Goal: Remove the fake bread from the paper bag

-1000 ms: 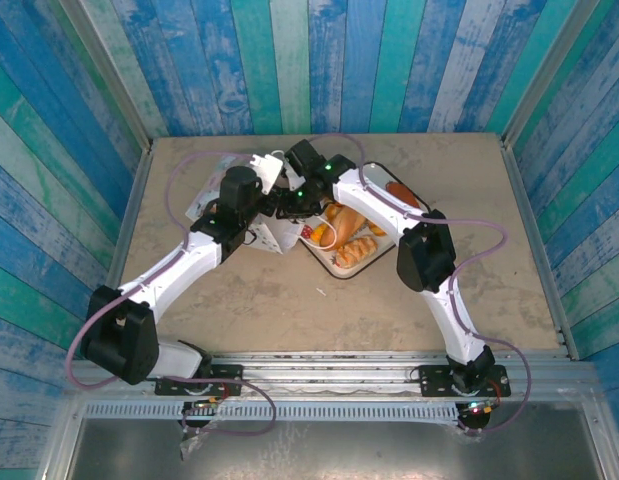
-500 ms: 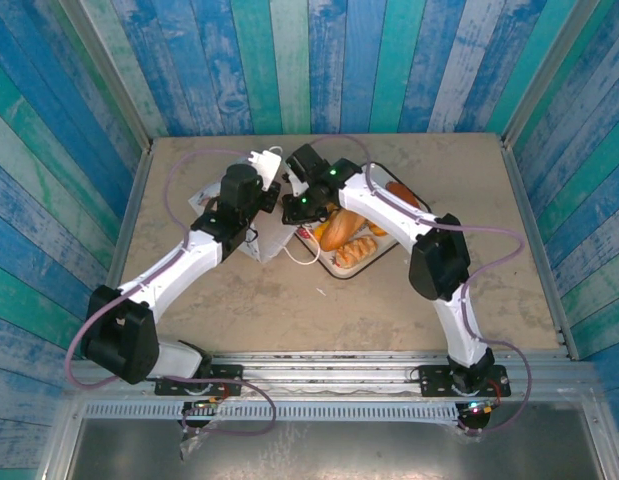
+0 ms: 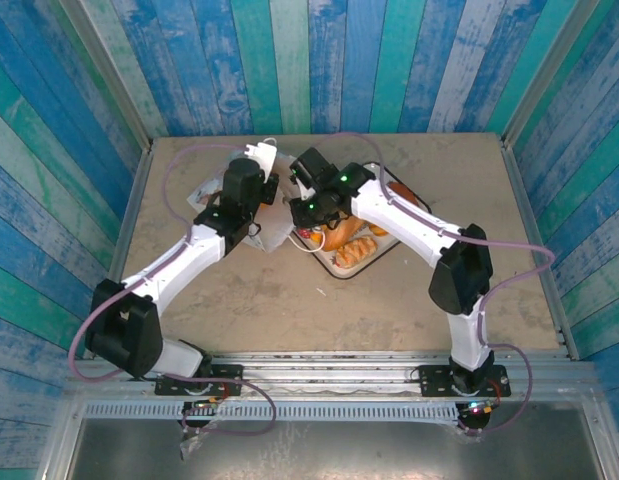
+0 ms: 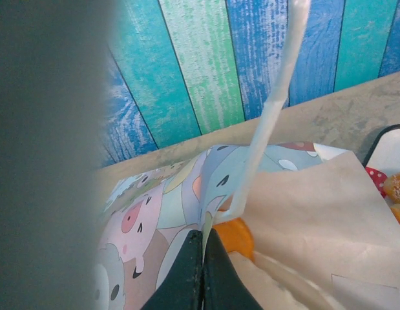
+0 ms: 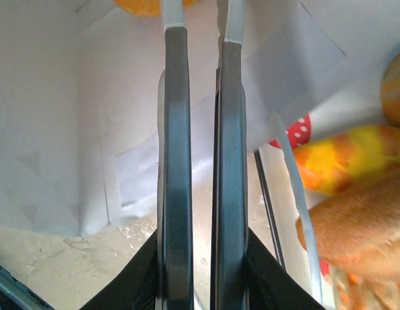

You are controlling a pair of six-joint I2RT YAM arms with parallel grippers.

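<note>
The paper bag (image 3: 274, 232) lies crumpled on the matte, speckled tabletop (image 3: 289, 310), just beside the left side of the tray (image 3: 339, 270), a shallow dark-rimmed dish with red printed spots. Its outside is printed with pastel cartoon animals and its inside is plain pale paper. The left end effector (image 4: 203, 237) is clenched on the bag's rim at the foot of a flat white handle (image 4: 271, 110) that rises straight. Just behind those dark fingers, one glossy orange piece (image 4: 237, 236) sits inside the bag's mouth. The right end effector (image 5: 196, 39) is clenched, its slim fingers a little apart over the bag's creased white paper beside the tray; whether it pinches anything cannot be told. The rest of the fake bread (image 3: 341, 235), smooth golden and brown loaves, fills the tray.
</note>
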